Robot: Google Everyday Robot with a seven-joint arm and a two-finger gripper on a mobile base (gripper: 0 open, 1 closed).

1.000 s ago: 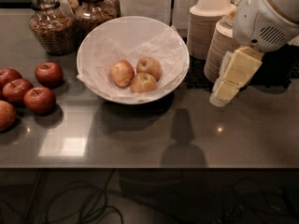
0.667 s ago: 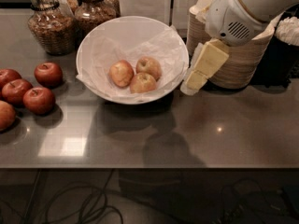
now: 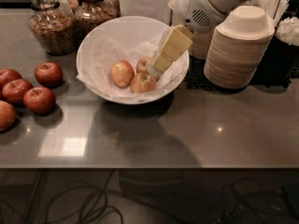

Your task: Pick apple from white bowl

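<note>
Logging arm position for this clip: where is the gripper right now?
In the camera view the gripper is over the right side of the white bowl, its tip beside the back apple of three inside, left of the stacked paper bowls.

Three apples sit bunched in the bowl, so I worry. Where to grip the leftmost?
Likely from above: the bowl wall blocks the sides. Grip the leftmost apple across its middle, front to back; another apple crowds its right. The gripper hangs over the bowl's right half.

smooth plastic jaws over crinkled paper [image 3: 103, 56]
</note>
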